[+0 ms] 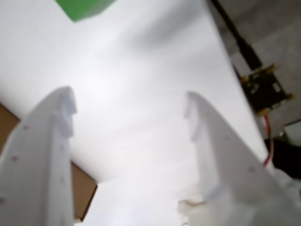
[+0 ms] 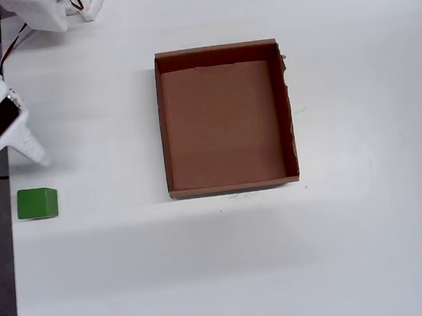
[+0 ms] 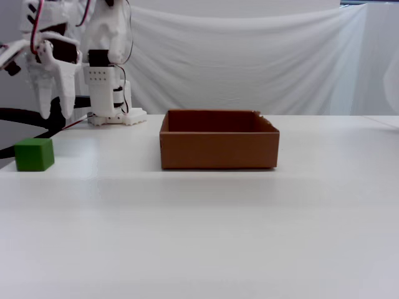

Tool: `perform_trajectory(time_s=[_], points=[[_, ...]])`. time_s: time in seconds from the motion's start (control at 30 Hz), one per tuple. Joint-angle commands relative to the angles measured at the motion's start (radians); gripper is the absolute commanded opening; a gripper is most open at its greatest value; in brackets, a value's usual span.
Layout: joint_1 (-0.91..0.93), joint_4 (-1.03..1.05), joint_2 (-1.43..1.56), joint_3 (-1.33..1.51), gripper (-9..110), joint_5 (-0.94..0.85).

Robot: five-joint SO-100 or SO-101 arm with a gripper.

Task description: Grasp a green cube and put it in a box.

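The green cube [image 2: 37,203] sits on the white table near its left edge in the overhead view, well left of the box. It shows at the far left in the fixed view [image 3: 34,154] and at the top edge of the wrist view [image 1: 82,7]. The brown cardboard box [image 2: 162,125] lies mid-table and is empty; it also shows in the fixed view [image 3: 218,149], and one corner shows in the wrist view [image 1: 84,188]. My gripper [image 1: 128,96] is open and empty. It hangs above the table, just short of the cube in the overhead view [image 2: 33,148] and above and behind it in the fixed view [image 3: 54,103].
The arm's white base [image 3: 115,115] stands behind the box to the left. The table's left edge [image 2: 14,256] runs close beside the cube, with dark floor past it. A circuit board [image 1: 265,89] and cables lie off the table. A white cloth hangs behind.
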Motion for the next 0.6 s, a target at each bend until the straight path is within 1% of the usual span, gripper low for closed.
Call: perform_trajectory(time_s=[0.0, 0.07, 0.13, 0.17, 0.23, 0.27, 0.3, 0.57], points=[[-0.006, -0.011, -0.067, -0.110, 29, -0.097], [-0.006, -0.029, -0.107, -0.132, 29, -0.166], [-0.006, -0.075, -0.126, -0.138, 29, -0.176], [-0.006, -0.083, -0.135, -0.146, 29, -0.209], [-0.005, -0.077, -0.158, -0.169, 29, -0.295], [0.003, -0.089, -0.187, -0.190, 29, -0.376], [0.005, -0.095, -0.204, -0.204, 29, -0.407], [-0.020, -0.189, -0.298, -0.252, 29, -0.416]])
